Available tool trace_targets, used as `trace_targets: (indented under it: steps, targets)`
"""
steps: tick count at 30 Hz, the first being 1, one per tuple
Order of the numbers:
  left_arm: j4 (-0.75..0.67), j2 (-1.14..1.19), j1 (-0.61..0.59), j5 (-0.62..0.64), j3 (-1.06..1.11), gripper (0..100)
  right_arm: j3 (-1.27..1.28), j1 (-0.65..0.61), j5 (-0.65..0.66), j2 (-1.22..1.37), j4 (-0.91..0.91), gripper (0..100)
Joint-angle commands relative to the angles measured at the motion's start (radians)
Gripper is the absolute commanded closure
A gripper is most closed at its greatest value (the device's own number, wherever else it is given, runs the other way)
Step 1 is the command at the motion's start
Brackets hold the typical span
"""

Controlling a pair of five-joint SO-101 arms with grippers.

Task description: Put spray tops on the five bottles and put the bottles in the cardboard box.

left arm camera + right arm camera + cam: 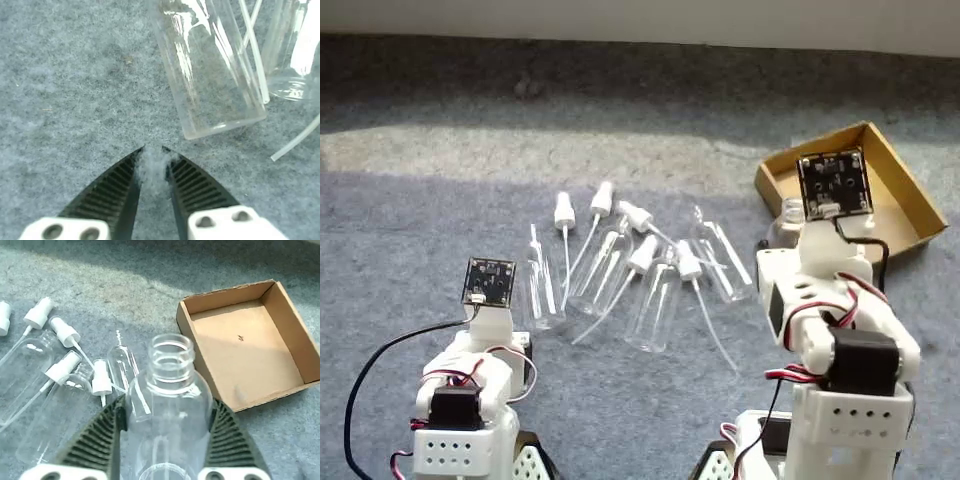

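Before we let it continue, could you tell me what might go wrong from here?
The right gripper holds an open-necked bottle close to the cardboard box; it may get boxed uncapped. Thin tubes of the spray tops lie crossed over the loose bottles, so lifting one could drag or roll its neighbours.

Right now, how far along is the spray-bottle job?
Done: nothing visible; the cardboard box is empty. In hand: right gripper holds one uncapped bottle near the box; left gripper sits empty. Left: four bottles lie among loose spray tops; all five need capping and boxing.
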Motion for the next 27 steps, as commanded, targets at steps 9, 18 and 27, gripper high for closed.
trace_targets:
  steps: [9, 18, 27]
  targets:
    - [0.032, -0.004, -0.01, -0.006, -0.134, 100, 0.217, -0.2, -0.23, -0.102, -0.228, 92.0]
    - [0.12, -0.002, -0.01, -0.006, -0.326, 100, 0.223, -0.225, -0.224, -0.101, -0.272, 92.0]
    - [0.152, -0.002, -0.012, -0.161, -0.444, 100, 0.312, -0.232, -0.224, -0.107, -0.386, 91.8]
